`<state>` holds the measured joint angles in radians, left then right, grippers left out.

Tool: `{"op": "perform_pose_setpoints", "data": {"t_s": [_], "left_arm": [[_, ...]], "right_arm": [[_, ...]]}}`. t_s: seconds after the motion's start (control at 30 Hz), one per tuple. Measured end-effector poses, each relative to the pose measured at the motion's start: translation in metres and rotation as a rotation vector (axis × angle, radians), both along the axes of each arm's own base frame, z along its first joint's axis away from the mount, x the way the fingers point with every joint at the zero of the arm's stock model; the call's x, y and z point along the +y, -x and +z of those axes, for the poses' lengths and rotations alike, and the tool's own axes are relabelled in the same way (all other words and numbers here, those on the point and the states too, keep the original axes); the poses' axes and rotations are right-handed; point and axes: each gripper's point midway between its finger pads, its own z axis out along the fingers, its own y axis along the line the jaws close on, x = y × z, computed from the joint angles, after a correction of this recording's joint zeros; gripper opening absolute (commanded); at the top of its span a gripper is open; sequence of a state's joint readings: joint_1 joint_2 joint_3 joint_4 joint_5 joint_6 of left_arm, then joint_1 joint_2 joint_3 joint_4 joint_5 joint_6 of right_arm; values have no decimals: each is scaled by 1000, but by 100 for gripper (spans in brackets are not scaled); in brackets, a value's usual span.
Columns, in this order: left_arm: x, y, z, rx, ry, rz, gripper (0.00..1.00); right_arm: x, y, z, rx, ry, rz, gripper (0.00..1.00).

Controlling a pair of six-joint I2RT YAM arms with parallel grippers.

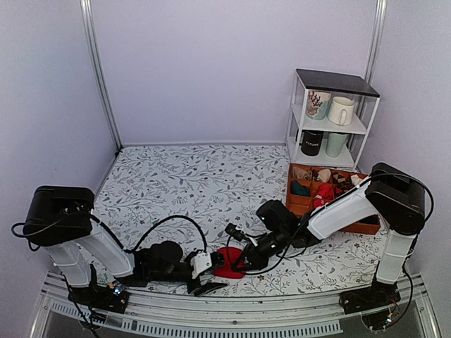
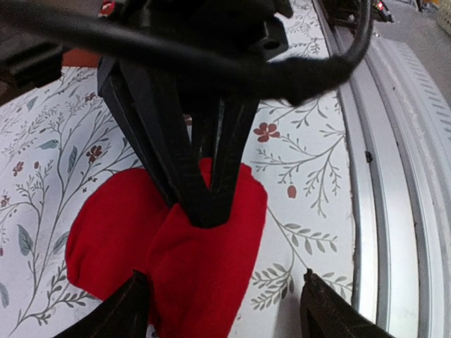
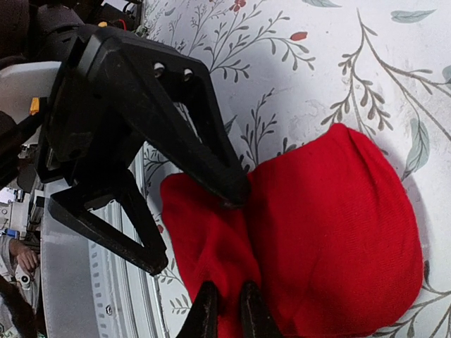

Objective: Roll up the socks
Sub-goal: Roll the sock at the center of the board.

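Note:
The socks (image 1: 227, 261) are a plain bright red rumpled bundle lying on the floral table near the front edge. In the right wrist view my right gripper (image 3: 227, 315) is shut, pinching a fold of the socks (image 3: 331, 232). In the left wrist view my left gripper (image 2: 225, 308) is open wide. Its left fingertip (image 2: 130, 304) rests over the socks (image 2: 204, 267) and the right one is over bare table. The right gripper's closed fingers (image 2: 201, 197) press into the fabric from above. In the top view the left gripper (image 1: 211, 280) and right gripper (image 1: 241, 260) meet at the socks. No white mark shows.
An orange crate (image 1: 366, 227) with other sock bundles stands at the right. Behind it is a white shelf (image 1: 361, 127) with mugs. A metal rail (image 2: 394, 183) runs along the table's near edge, close to the socks.

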<state>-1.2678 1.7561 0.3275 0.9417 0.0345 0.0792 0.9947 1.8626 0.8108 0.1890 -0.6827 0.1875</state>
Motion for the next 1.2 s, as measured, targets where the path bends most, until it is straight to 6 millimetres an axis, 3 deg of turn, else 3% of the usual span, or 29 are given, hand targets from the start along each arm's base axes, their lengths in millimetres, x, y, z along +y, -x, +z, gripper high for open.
{"op": "perform_pose_setpoints", "data": {"t_s": [0.27,0.4,0.57,0.63,0.7,0.8,1.0,1.2], "left_arm": [[4,-2,15,-51,47,11,58],[0,-2,15,-58,48,0,42],[-7,-3,10,-61,39,-9,32],[-8,-4,8,-59,36,-7,21],[-9,-4,6,-52,33,-7,0],[-11,-4,5,-37,40,-6,0],[-19,-8,3,36,28,25,0],[-27,-16,1,192,18,76,0]], "right_arm": [[0,0,0,5,2,2,10],[-1,0,-1,6,3,2,10],[-1,1,-1,12,6,4,10],[-1,2,-1,16,8,7,10],[-2,2,-1,19,11,7,10],[-3,2,-2,27,16,8,11],[-7,-1,-3,40,37,-5,36],[-29,-5,8,-87,46,-78,48]]}}
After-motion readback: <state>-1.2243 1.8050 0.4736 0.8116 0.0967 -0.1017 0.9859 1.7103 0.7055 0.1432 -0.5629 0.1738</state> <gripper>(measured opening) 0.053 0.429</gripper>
